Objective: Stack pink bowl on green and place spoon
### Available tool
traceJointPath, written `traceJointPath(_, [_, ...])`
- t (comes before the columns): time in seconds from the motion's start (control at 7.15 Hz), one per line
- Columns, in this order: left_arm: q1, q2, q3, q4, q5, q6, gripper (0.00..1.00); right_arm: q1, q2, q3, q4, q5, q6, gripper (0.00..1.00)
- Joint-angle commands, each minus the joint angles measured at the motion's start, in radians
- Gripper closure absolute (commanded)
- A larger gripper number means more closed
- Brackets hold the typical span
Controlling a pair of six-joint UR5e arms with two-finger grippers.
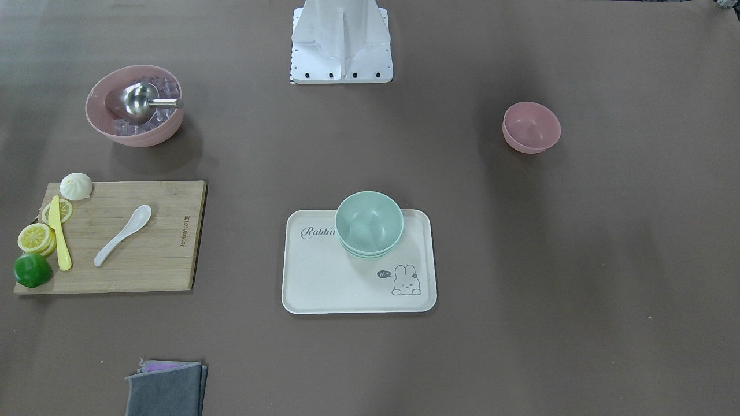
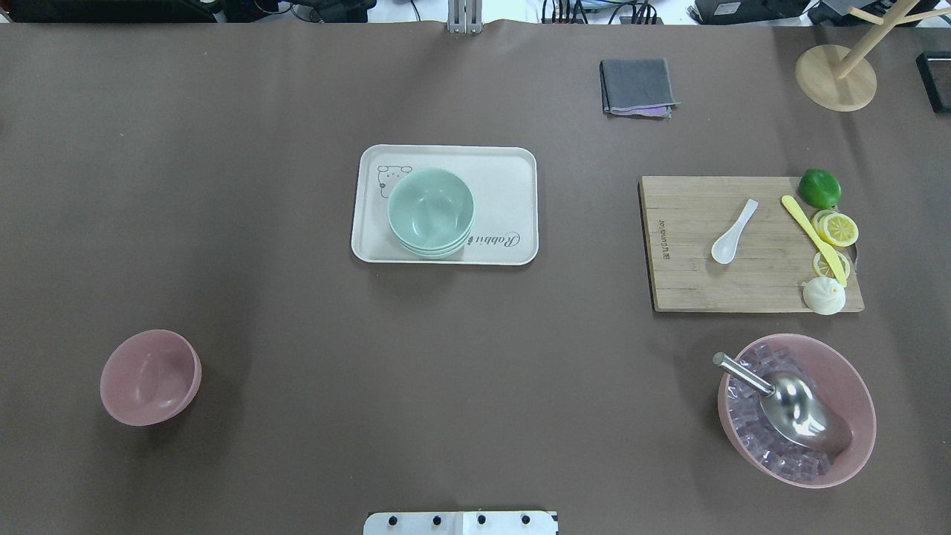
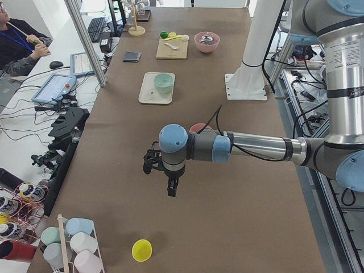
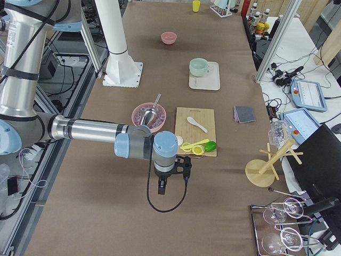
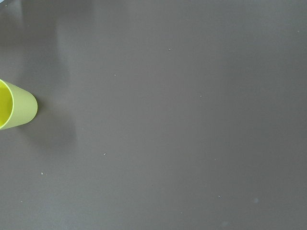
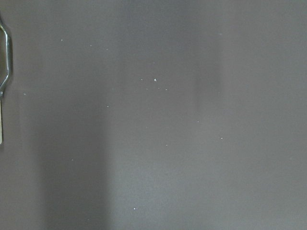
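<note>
A small pink bowl point(image 1: 531, 127) stands alone on the brown table, at the near left of the overhead view point(image 2: 151, 377). A stack of green bowls point(image 1: 369, 224) sits on a cream tray point(image 1: 324, 289) at mid-table point(image 2: 431, 212). A white spoon point(image 1: 122, 234) lies on a wooden cutting board point(image 2: 734, 231). My left gripper point(image 3: 170, 190) hangs above bare table beyond the pink bowl. My right gripper point(image 4: 162, 188) hangs beyond the cutting board. Both show only in the side views, so I cannot tell whether they are open or shut.
A large pink bowl point(image 2: 796, 409) holds ice cubes and a metal scoop. The cutting board point(image 2: 691, 282) also carries a lime, lemon slices, a yellow knife and a white bun. A grey cloth point(image 2: 637, 87) lies at the far side. A yellow cup point(image 5: 14, 111) lies near the left gripper.
</note>
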State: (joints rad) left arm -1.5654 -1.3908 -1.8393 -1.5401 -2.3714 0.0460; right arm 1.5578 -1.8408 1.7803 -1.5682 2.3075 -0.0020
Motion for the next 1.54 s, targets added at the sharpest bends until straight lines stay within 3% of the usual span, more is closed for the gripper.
traceJointPath(0.0, [0.004,-0.001,0.002,0.000,0.000,0.000,0.01,-0.001,-0.003,0.002,-0.003,0.000,0.000,0.00])
traceJointPath(1.4, [0.008,-0.002,-0.047,-0.078,-0.005,0.000,0.01,-0.002,0.009,0.016,-0.003,0.000,0.000,0.00])
